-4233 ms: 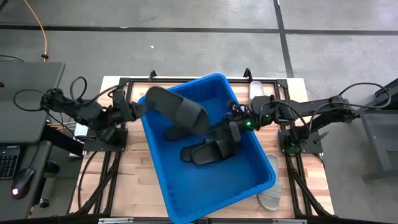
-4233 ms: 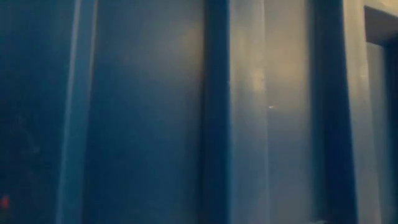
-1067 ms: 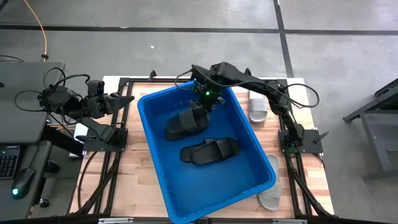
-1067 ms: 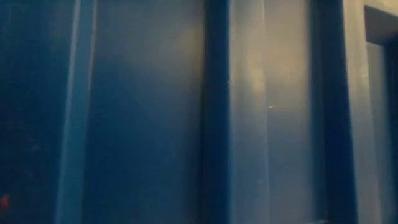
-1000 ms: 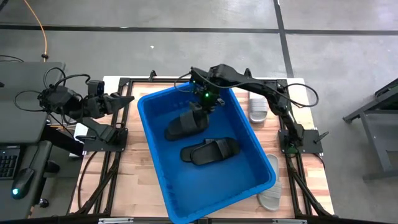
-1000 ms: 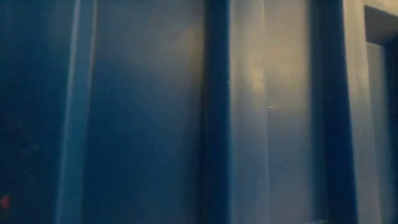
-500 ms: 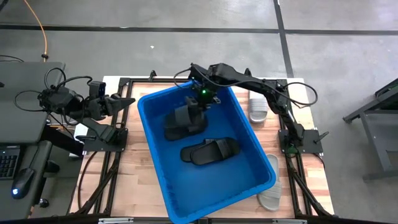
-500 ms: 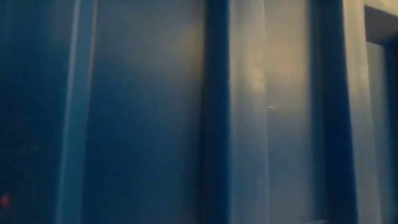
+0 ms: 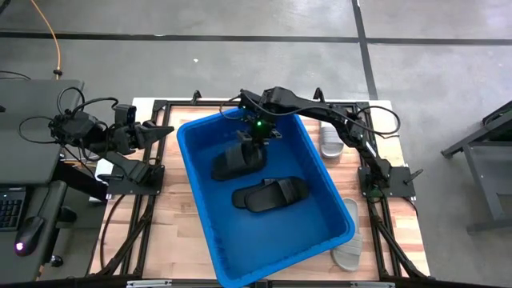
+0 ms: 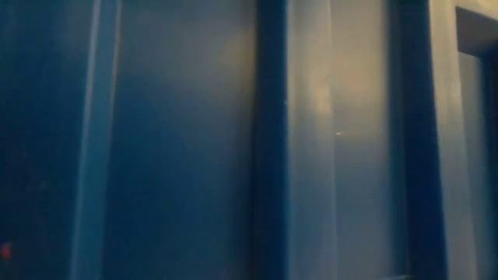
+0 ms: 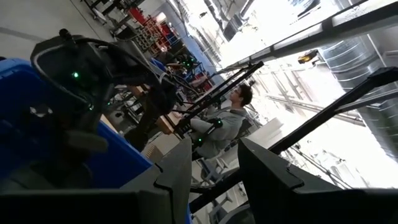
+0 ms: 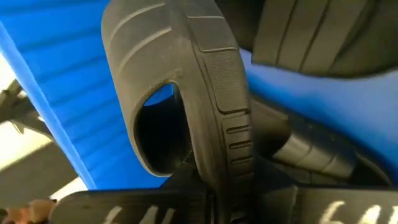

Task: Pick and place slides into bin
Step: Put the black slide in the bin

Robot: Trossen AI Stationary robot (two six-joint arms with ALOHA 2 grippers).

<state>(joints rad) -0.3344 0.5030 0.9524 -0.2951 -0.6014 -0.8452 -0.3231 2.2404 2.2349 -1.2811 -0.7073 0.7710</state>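
The blue bin (image 9: 210,232) fills the middle of the table, and its wall (image 10: 194,140) is all the low view shows. My right gripper (image 9: 258,136) reaches down into the bin's far end, shut on a black slide (image 9: 234,162). Two more black slides (image 9: 272,194) lie side by side on the bin's floor. Outside the bin, a pale grey slide (image 9: 332,140) lies on the table at the far right. Another grey slide (image 9: 349,240) lies at the near right. My left gripper (image 9: 166,128) hangs open left of the bin, holding nothing. My right gripper pinches the black slide's sole edge (image 12: 219,177) between its two fingers, at the slide's far-right end. The fingers come from above, pointing down into the bin. The slide stands on edge, its strap (image 12: 146,74) to one side, slanting down toward the bin's near left.
The bin's tall walls surround my right gripper. Bare wooden table (image 9: 160,216) shows left of the bin. In the left wrist view, a person (image 11: 227,121) sits in the room beyond the table.
My right gripper has shifted a little toward the table's left over the bin's far end and closed. The black slide it holds tipped up on edge, then sank lower in the bin.
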